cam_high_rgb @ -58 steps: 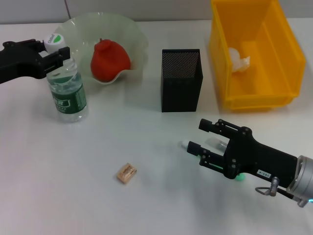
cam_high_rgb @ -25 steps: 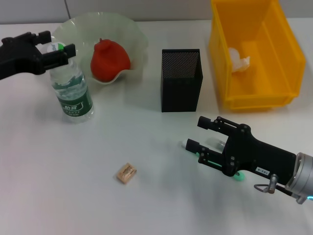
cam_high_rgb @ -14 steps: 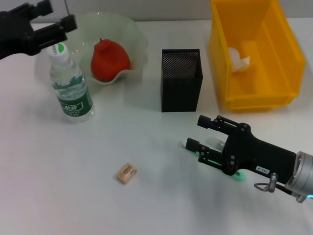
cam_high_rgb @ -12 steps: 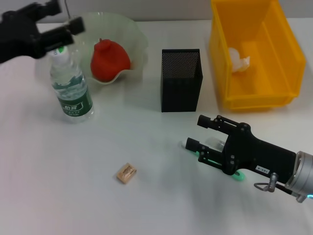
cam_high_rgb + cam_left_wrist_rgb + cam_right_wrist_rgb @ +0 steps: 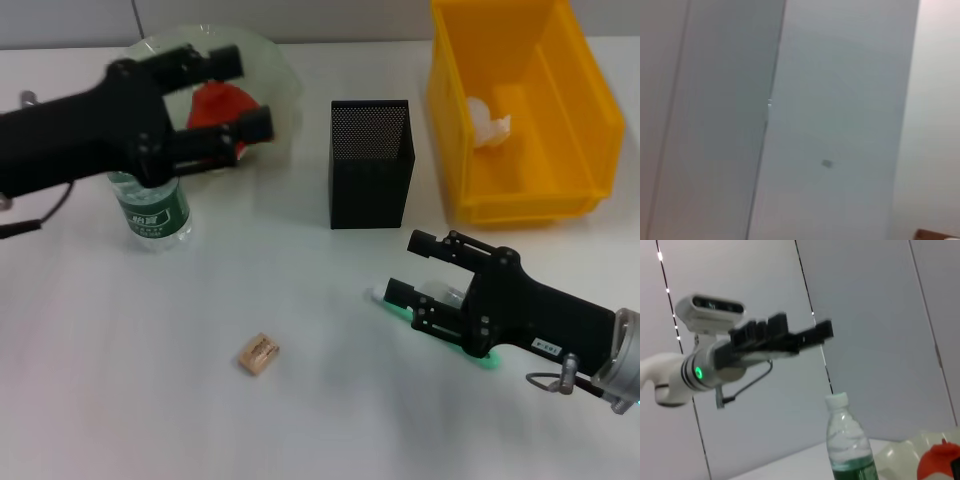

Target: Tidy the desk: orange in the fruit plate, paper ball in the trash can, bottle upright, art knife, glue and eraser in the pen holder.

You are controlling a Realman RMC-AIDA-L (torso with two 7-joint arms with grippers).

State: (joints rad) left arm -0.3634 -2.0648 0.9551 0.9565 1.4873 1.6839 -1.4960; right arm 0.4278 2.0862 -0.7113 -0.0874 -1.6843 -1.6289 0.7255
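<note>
The bottle (image 5: 152, 208) stands upright at the left, its top hidden behind my left arm; it also shows in the right wrist view (image 5: 847, 450). My left gripper (image 5: 240, 95) is open and empty, raised above the bottle and the pale green fruit plate (image 5: 283, 75). The orange (image 5: 212, 100) lies in the plate. My right gripper (image 5: 412, 268) is open, low over a slim green and white object (image 5: 378, 295) on the table. The eraser (image 5: 259, 353) lies at the front centre. The paper ball (image 5: 488, 120) is in the yellow bin (image 5: 520, 195). The black mesh pen holder (image 5: 370, 165) stands in the middle.
The left wrist view shows only a grey wall. In the right wrist view my left gripper (image 5: 785, 332) hangs high above the bottle, with the orange (image 5: 940, 465) at the edge. White table surface lies between the eraser and the bottle.
My left gripper has let go of the bottle's neck, risen and swung right over the fruit plate. The bottle stays standing by itself. My right gripper has barely moved.
</note>
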